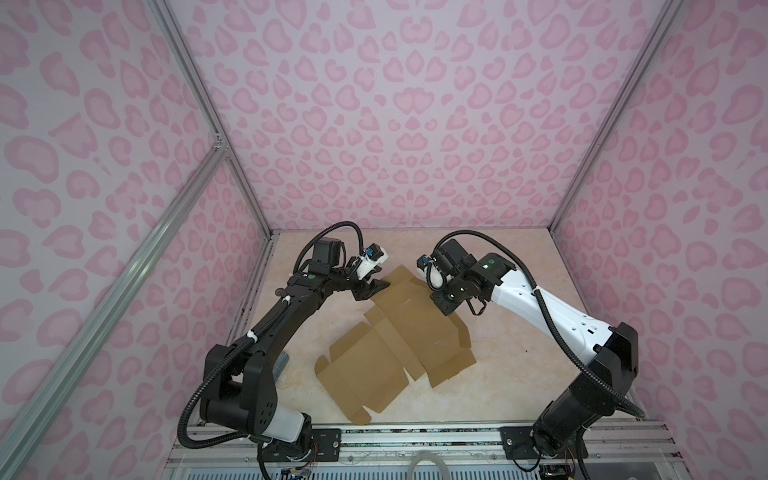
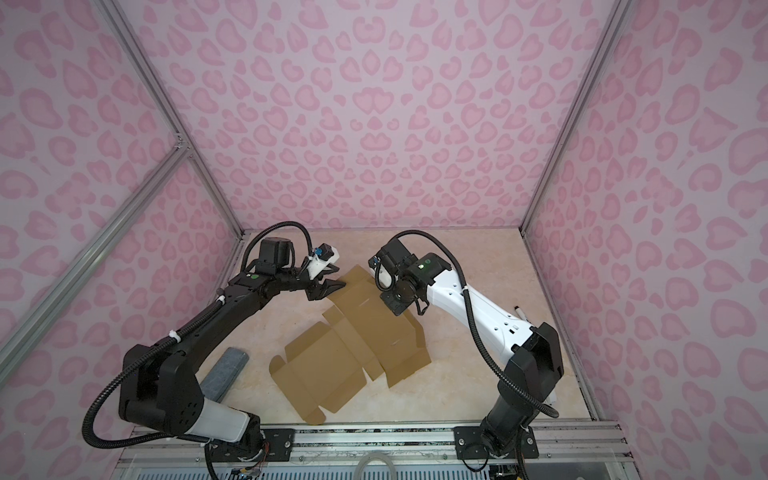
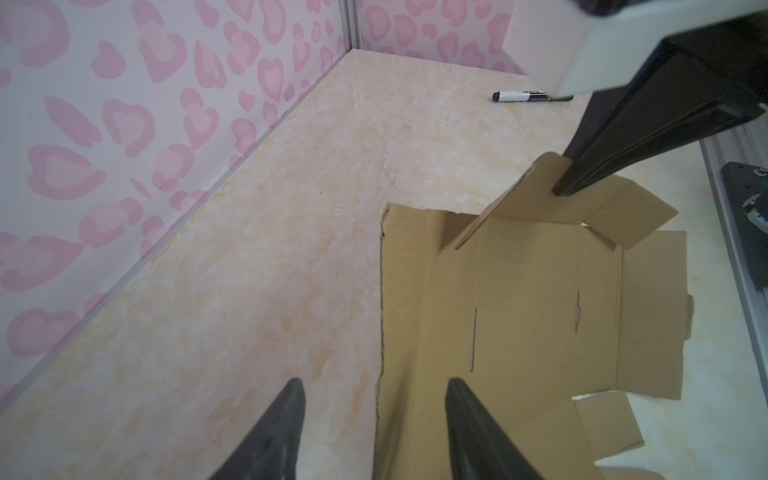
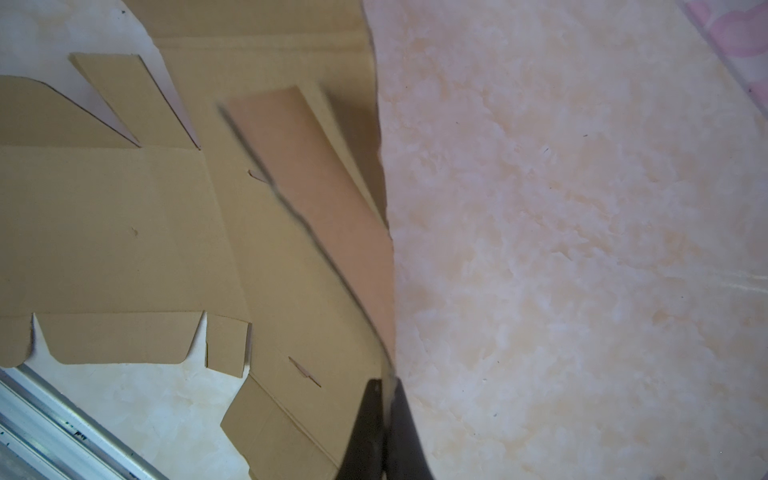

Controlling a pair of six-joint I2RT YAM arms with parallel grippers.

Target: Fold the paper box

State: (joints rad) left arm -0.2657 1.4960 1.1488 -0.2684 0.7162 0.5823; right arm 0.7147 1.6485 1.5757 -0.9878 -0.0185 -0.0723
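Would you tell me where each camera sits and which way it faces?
Both top views: overhead, robot's side, looking down at the paper box; left arm and right arm show.
Left wrist: on the left arm, facing across the box toward the right arm; jaws open.
Right wrist: on the right arm, looking down the raised flap; jaws shut on it.
Both wrist views share that flap.

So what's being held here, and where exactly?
The right gripper pinches a raised flap of the cardboard sheet by its edge; the left gripper holds nothing.
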